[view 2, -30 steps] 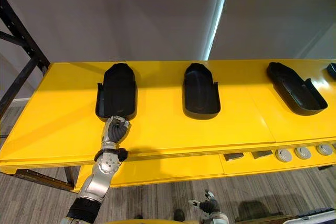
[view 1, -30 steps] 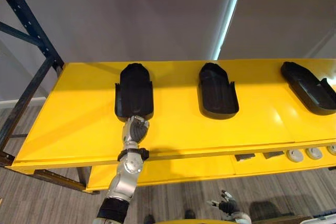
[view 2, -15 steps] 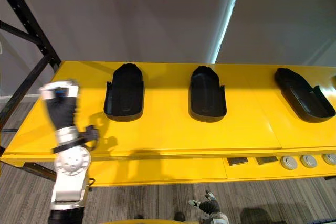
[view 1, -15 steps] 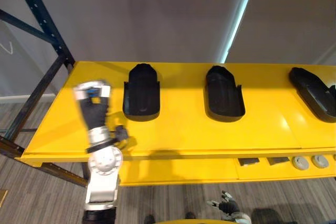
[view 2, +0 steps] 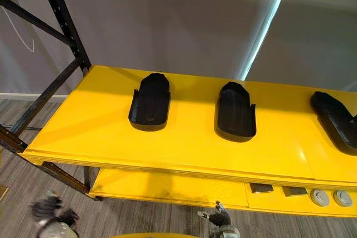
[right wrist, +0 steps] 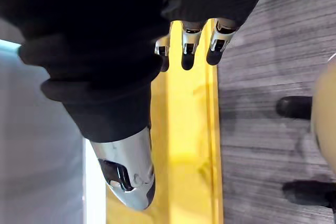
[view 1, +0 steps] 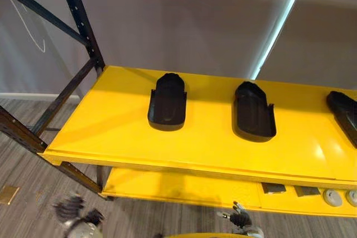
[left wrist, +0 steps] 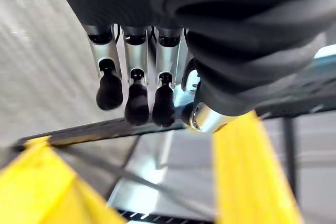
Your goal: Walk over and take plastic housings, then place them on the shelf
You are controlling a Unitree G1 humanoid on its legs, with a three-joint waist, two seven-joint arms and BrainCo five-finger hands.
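Our left hand (view 1: 75,215) has dropped away from the plastic housing (view 1: 167,101), now on the shelf (view 1: 111,132) far beyond its slack, empty fingers (left wrist: 137,103); right hand (view 1: 240,218) slack too. We judge it light, rigid: grip its sidewalls.

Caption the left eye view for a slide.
Three black plastic housings lie apart on the yellow shelf; left hand and right hand hang open below its front edge.
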